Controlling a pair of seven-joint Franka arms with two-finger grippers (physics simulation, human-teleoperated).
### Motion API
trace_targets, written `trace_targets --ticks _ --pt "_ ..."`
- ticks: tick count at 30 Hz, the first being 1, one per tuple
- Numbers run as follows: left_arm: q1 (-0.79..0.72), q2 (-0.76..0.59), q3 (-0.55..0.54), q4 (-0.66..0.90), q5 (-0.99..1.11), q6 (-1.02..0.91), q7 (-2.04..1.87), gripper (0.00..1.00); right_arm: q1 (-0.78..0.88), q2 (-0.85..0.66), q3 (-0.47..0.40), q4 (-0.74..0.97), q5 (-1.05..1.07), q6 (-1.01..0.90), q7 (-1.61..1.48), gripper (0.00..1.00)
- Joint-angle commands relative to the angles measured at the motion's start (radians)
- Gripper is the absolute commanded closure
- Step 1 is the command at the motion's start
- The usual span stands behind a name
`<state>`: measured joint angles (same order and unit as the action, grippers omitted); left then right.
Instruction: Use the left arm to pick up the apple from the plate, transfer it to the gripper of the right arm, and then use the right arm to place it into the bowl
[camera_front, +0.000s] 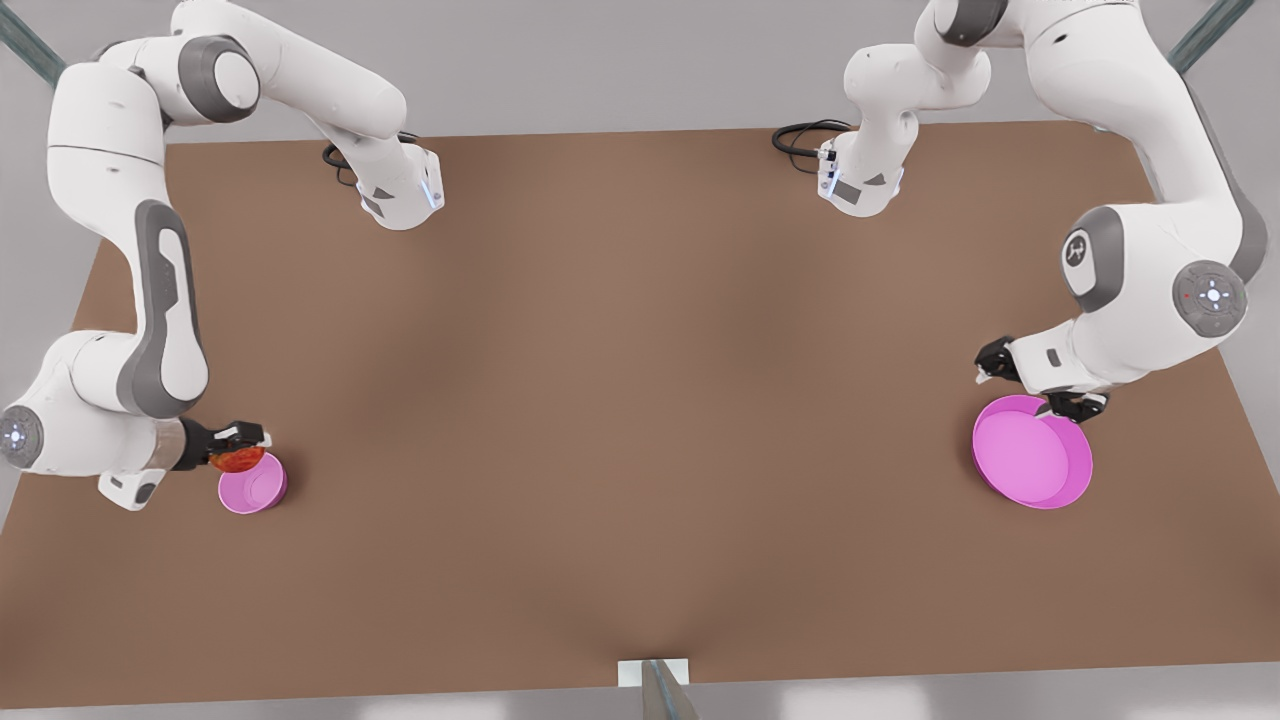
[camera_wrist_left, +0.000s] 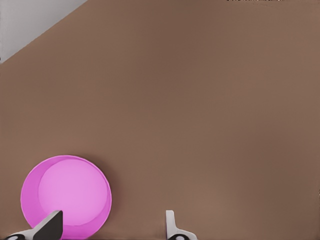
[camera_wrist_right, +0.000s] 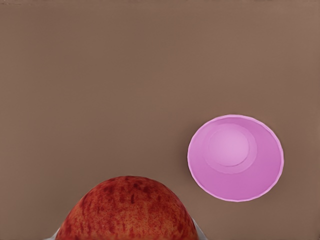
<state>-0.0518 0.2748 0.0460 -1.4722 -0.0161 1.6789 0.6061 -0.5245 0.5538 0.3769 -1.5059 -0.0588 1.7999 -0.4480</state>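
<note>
Where the brown table (camera_front: 620, 420) spans the front view, its matte surface is plain, bordered by a pale grey floor, with metal frame struts at the upper corners and a small white bracket (camera_front: 655, 672) at the near edge. Black cables lie coiled at the base of each arm at the far side.

The right gripper (camera_front: 238, 447) is on the front view's left, just above the table, its fingers clamped on the apple (camera_front: 237, 460). The apple is held just beside the bowl (camera_front: 252, 484), on the side nearer the arm; it does not touch the rim. In the right wrist view the apple (camera_wrist_right: 131, 210) is red, streaked with orange, and the bowl (camera_wrist_right: 235, 157) stands beside it with nothing inside.

The left gripper (camera_front: 1035, 388) is on the front view's right, at the far rim of the plate (camera_front: 1032, 452). Its fingers (camera_wrist_left: 171, 224) stand apart, holding nothing. The plate (camera_wrist_left: 66, 196) lies flat on the table with nothing on it, well apart from the bowl.
</note>
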Motion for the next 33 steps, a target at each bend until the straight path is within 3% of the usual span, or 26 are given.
trace_targets --ticks 1,5,26,27,33 --pt "0.001 0.006 0.0 0.001 0.004 -0.004 -0.602 0.0 0.003 0.02 0.0 0.003 -0.03 0.156 0.063 0.36" --pt "0.003 0.024 0.0 0.01 0.004 -0.002 -0.602 0.0 0.001 0.097 -0.018 0.081 -0.052 0.167 0.031 0.36" --pt "0.003 0.067 0.002 0.021 0.002 0.004 -0.606 0.0 -0.008 0.179 -0.065 0.01 -0.084 0.272 0.046 0.35" --pt "0.003 0.067 0.002 0.021 0.002 0.004 -0.606 0.0 -0.011 0.179 -0.069 0.01 -0.084 0.272 0.046 0.0" --pt "0.003 0.069 0.002 0.023 0.002 0.004 -0.606 0.0 -0.019 0.172 -0.067 0.01 -0.082 0.265 0.034 0.0"
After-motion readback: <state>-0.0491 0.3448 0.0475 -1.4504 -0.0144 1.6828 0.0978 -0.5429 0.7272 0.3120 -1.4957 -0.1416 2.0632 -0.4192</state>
